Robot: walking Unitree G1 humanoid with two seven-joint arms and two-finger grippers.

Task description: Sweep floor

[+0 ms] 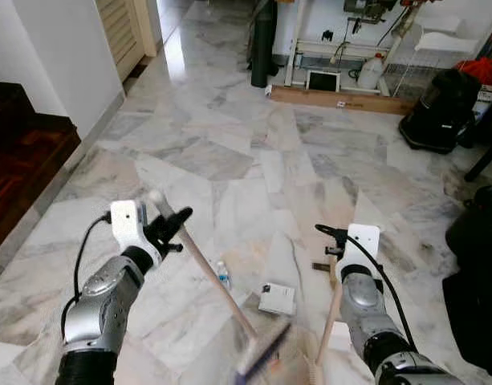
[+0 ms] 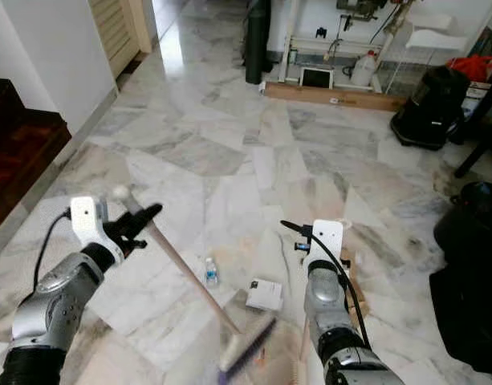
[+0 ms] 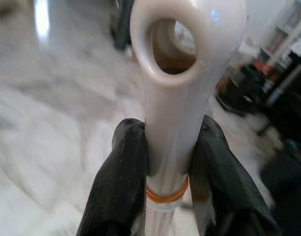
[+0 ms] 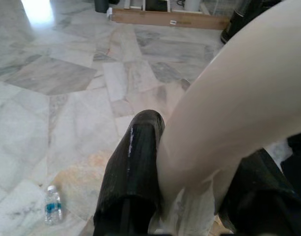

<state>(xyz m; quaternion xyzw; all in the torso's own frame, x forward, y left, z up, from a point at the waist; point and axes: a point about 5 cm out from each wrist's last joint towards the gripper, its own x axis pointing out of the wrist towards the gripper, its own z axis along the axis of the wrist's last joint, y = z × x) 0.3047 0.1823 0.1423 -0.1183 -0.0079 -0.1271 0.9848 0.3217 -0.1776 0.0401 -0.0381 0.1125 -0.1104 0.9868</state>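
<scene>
Broom (image 1: 217,285) handle pinched in your left gripper (image 3: 165,162); your right gripper (image 4: 189,182) clamps pale dustpan handle (image 1: 332,309); bottle (image 1: 222,274), card (image 1: 277,298) beside broom head

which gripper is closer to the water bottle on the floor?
Left, by a small margin. The left gripper, shut on the broom handle, sits up-left of the water bottle. The right gripper, holding the dustpan handle, is farther off on the bottle's right.
</scene>
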